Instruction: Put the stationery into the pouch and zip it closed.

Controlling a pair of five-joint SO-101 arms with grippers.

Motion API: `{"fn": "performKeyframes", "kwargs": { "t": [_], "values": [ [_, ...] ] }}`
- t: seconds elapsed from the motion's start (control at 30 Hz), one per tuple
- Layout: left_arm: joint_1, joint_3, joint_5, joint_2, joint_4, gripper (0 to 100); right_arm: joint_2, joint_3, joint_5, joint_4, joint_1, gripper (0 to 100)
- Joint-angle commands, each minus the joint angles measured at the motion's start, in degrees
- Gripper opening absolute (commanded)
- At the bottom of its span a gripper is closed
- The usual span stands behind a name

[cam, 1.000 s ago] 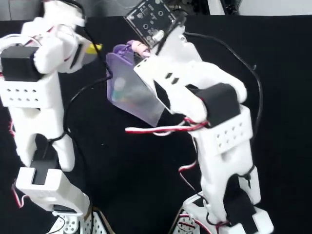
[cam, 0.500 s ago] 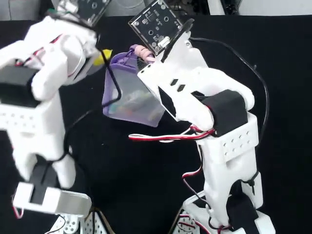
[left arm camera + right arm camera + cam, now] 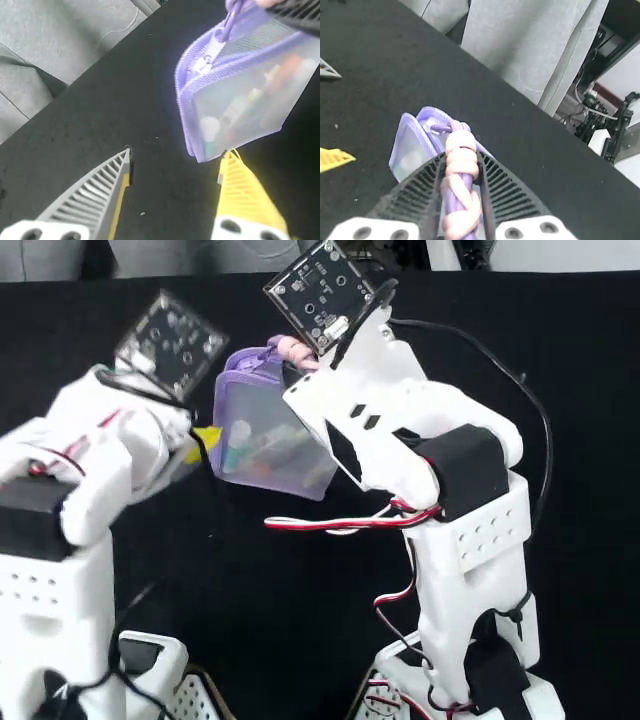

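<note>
Above the black tabletop (image 3: 580,370), the right gripper (image 3: 461,159) clamps its fingers on the pink-wrapped loop (image 3: 461,142) of the translucent purple pouch (image 3: 265,445), stationery inside. Just left, the left gripper (image 3: 177,152) gapes empty; best pinch the silver zipper pull (image 3: 205,64) squarely, drawing along the zip.

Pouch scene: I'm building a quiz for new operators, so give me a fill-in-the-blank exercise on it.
The ____ gripper is shut on the pink cord of the pouch.
The left gripper stands ____ beside the pouch's corner.
The pouch's edging is ____.
The stationery lies ____ the pouch.
Missing words: right, open, purple, inside.
</note>
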Motion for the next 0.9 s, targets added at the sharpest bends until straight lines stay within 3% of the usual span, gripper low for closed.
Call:
{"fn": "performKeyframes", "kwargs": {
  "t": [0.0,0.37,0.6,0.87],
  "values": [
    [2.3,14.2,-0.5,-9.1,-8.6,29,-2.8,-2.2,0.2,2.0,-0.8,1.1],
    [4.4,46.5,-0.6,-36.0,-27.7,29,-2.8,-2.2,3.8,9.8,-4.7,1.1],
    [4.4,53.9,-0.6,-46.9,-28.8,29,-7.1,-1.9,3.9,13.6,-4.7,1.1],
    [4.9,56.7,-0.5,-50.5,-29.0,29,-9.4,-1.4,3.9,16.5,-4.8,1.1]
  ]
}}
